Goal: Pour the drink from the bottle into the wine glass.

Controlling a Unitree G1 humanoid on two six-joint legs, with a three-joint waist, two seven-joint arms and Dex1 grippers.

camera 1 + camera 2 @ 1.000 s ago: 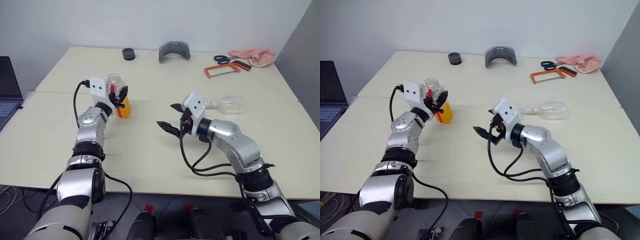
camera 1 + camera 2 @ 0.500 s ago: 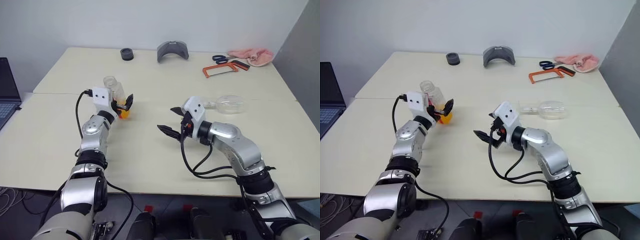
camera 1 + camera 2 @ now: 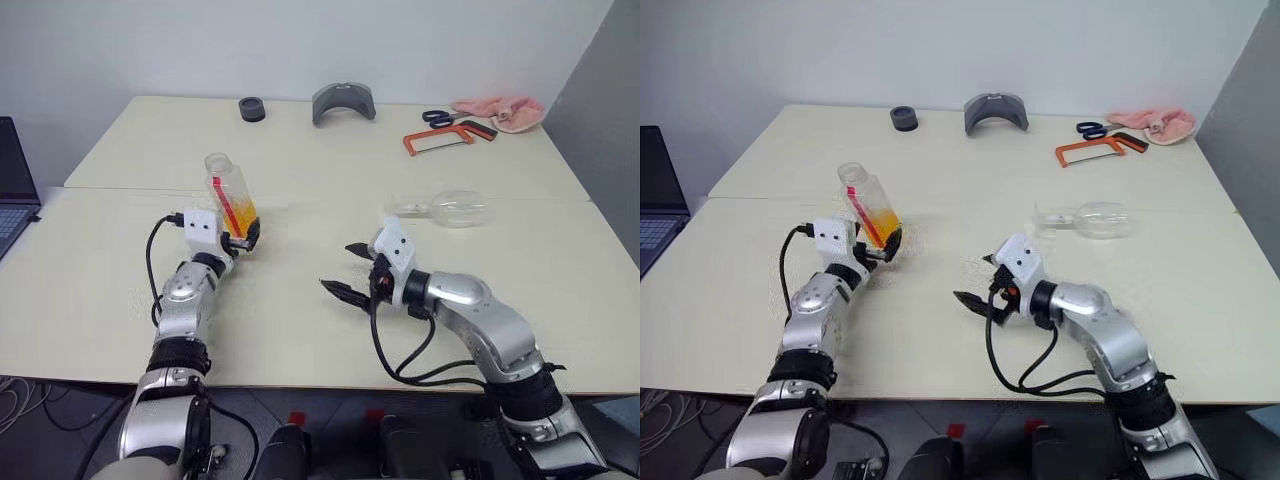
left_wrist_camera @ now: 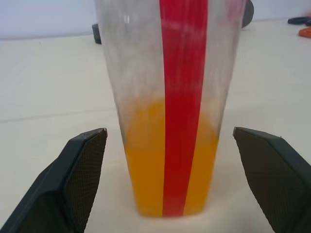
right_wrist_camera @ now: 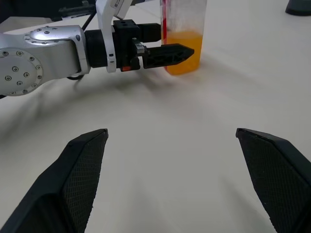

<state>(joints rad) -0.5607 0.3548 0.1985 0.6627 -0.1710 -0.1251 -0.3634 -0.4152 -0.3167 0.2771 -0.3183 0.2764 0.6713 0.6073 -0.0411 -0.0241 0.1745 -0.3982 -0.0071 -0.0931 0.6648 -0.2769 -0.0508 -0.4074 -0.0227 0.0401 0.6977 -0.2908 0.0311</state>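
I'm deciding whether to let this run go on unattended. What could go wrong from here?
1. The wine glass lies on its side on the table, empty. Pouring cannot work until it is stood up, and it may roll.
2. The bottle has no cap and stands upright. The open left gripper flanks it without holding, so a nudge might spill the drink.

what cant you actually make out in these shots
- Bottle: its top is cut off by the left wrist view's upper edge, and from the head views I cannot tell whether it is capped.
- Wine glass: lying on the table; too clear and small to tell if any drink is inside.
- Laptop: mostly cut off by the edge of the head view.
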